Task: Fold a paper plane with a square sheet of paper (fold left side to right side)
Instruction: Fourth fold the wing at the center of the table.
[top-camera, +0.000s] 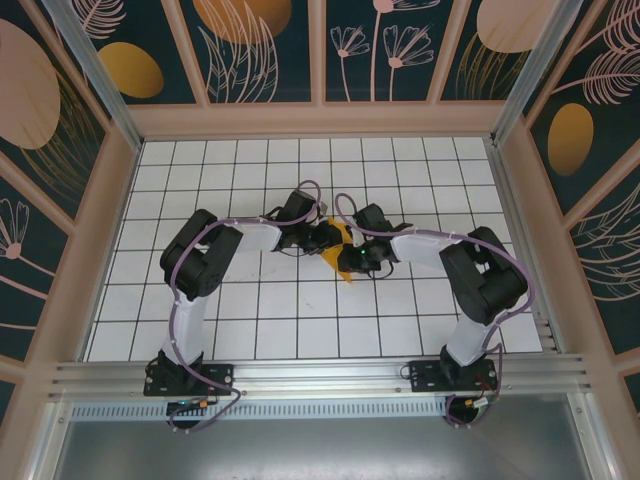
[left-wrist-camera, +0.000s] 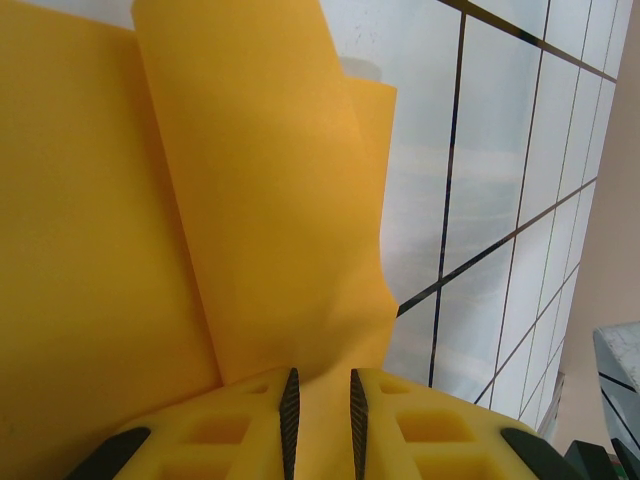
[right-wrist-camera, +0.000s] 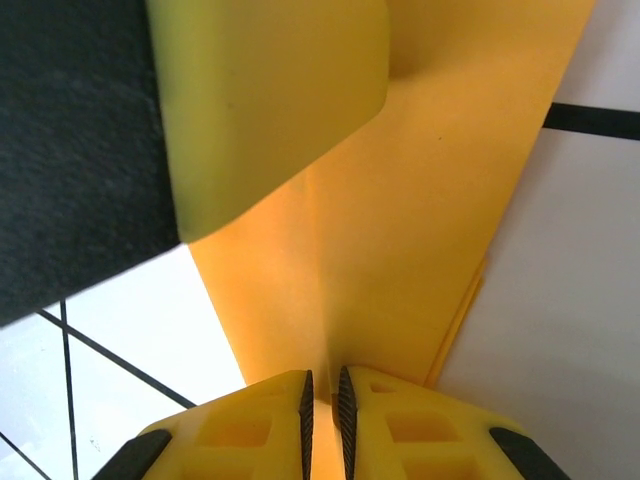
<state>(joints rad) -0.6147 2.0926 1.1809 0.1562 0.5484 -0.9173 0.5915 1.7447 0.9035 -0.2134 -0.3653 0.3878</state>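
The paper plane (top-camera: 343, 252) is a narrow, pointed fold of orange-yellow paper held just above the middle of the grid table between both grippers. My left gripper (top-camera: 328, 238) comes in from the left and is part open over the paper; the layered paper (left-wrist-camera: 250, 200) rises and curls ahead of its fingers. From the right, my right gripper (top-camera: 353, 258) is part open at the centre ridge (right-wrist-camera: 322, 375), with the paper (right-wrist-camera: 430, 220) stretching away and stacked edges showing on the right. A yellow finger (right-wrist-camera: 270, 90) of the left gripper presses the paper from above in the right wrist view.
The white grid table (top-camera: 250, 310) spreads around the arms, bounded by tan-framed dark walls (top-camera: 320, 120) at the back and sides. An aluminium rail (top-camera: 320, 375) runs along the near edge by the arm bases.
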